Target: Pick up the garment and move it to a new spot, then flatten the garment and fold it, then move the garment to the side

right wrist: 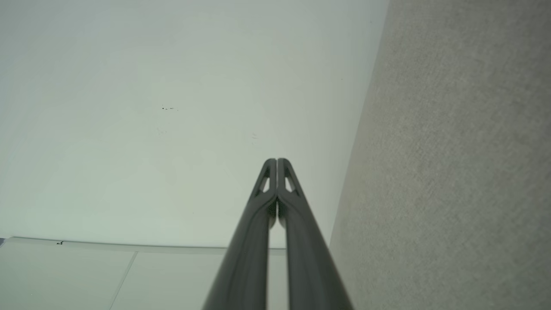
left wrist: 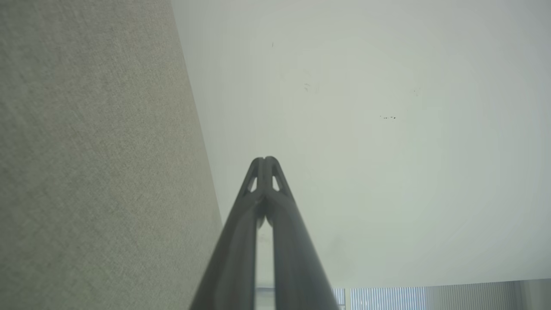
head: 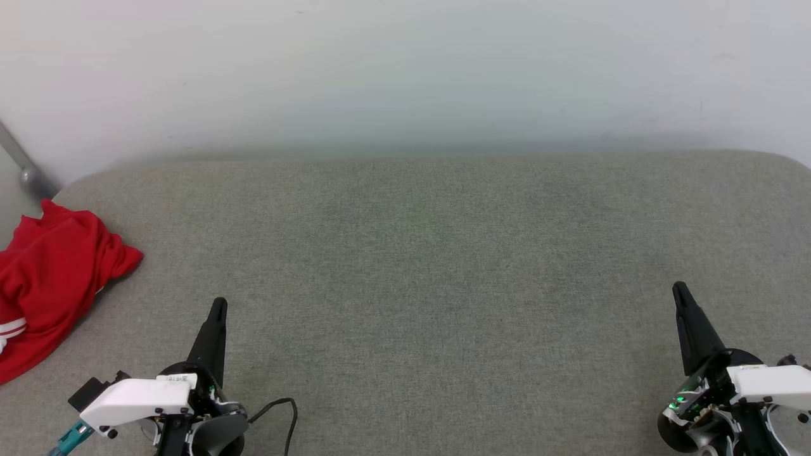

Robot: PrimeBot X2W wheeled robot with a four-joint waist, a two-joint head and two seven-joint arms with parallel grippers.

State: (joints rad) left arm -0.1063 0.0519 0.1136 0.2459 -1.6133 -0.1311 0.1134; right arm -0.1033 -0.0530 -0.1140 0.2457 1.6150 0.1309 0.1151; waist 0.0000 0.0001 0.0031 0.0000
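We see the left gripper point(left wrist: 265, 160) rising from the bottom edge, its dark fingers pressed together at the tips; grey fabric point(left wrist: 86, 172) covers the left side; a pale wall point(left wrist: 387, 193) spreads to the right, marked with small dark specks point(left wrist: 388, 117); pale slats point(left wrist: 387, 298) line the bottom right corner.

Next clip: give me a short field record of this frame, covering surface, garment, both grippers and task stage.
surface: grey fabric surface against a pale wall
garment: red, crumpled at the surface's far left edge, white stripe trim showing
left gripper: fingers shut, empty, apart from the garment
right gripper: fingers shut, empty, at lower right
task stage: garment not yet picked up
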